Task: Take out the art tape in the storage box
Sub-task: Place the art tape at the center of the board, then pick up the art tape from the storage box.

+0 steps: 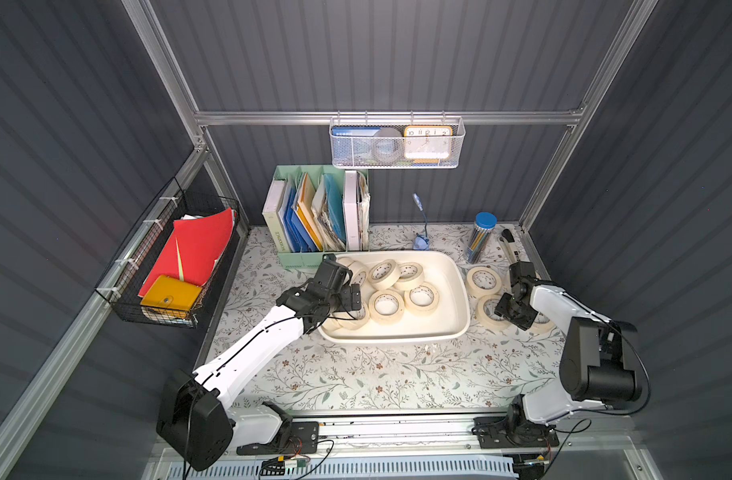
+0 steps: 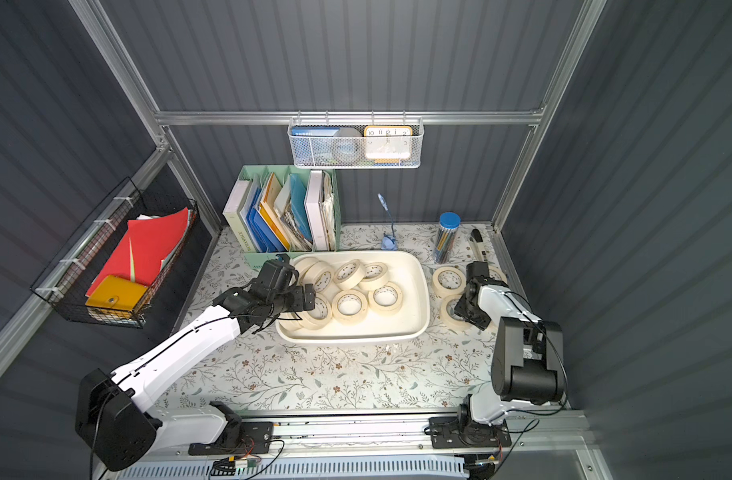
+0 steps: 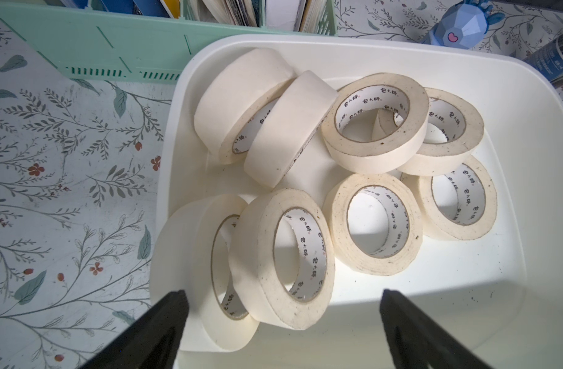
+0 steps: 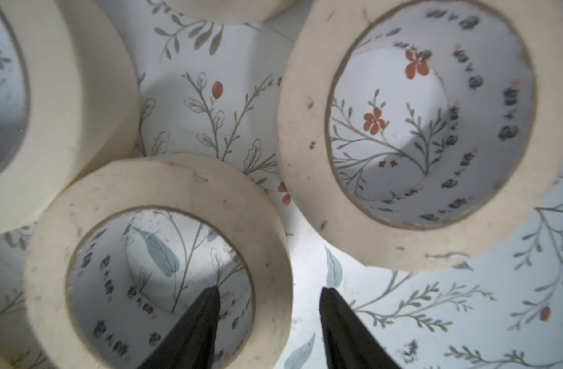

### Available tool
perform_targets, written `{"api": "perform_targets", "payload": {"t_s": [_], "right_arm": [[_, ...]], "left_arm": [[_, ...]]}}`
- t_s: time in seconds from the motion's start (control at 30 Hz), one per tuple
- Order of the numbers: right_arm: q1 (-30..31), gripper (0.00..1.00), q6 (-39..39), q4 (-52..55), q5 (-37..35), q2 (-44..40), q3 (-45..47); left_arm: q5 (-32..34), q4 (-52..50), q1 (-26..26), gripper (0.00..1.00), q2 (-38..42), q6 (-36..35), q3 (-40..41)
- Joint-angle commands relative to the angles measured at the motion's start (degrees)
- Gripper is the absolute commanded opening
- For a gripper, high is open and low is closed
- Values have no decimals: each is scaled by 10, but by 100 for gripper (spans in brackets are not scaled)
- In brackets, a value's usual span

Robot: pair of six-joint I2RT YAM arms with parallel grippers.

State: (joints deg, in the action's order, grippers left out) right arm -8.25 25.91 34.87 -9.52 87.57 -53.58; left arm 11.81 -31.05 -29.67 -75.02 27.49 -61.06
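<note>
Both top views look down from high above the near edge, toward the far side, and share the whole table [image 1: 356,374]. The left wrist camera looks close into the storage box [image 3: 465,287]. The right wrist camera is very close over art tape [image 4: 158,182] at the right.

Floral table [image 1: 376,374] with storage box [image 1: 451,303], green file organiser [image 1: 297,259], loose art tape [image 1: 483,280].
</note>
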Motion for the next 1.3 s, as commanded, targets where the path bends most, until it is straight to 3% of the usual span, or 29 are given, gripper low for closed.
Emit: {"api": "perform_targets", "payload": {"t_s": [0.0,0.3,0.7,1.13,1.27], "right_arm": [[6,58,-13,42,34,-42,-15],[136,58,-54,161,71,-60,-116],[204,56,-57,170,120,-17,-170],[205,56,-69,170,114,-11,-162],[206,56,-74,171,112,-6,-166]], "left_arm": [[9,-16,2,100,-10,-3,-19],[58,-65,1,100,-60,-12,-37],[151,-76,3,97,-84,-10,-35],[141,-78,31,76,-129,-20,-39],[140,-83,35,63,-148,-20,-43]]}}
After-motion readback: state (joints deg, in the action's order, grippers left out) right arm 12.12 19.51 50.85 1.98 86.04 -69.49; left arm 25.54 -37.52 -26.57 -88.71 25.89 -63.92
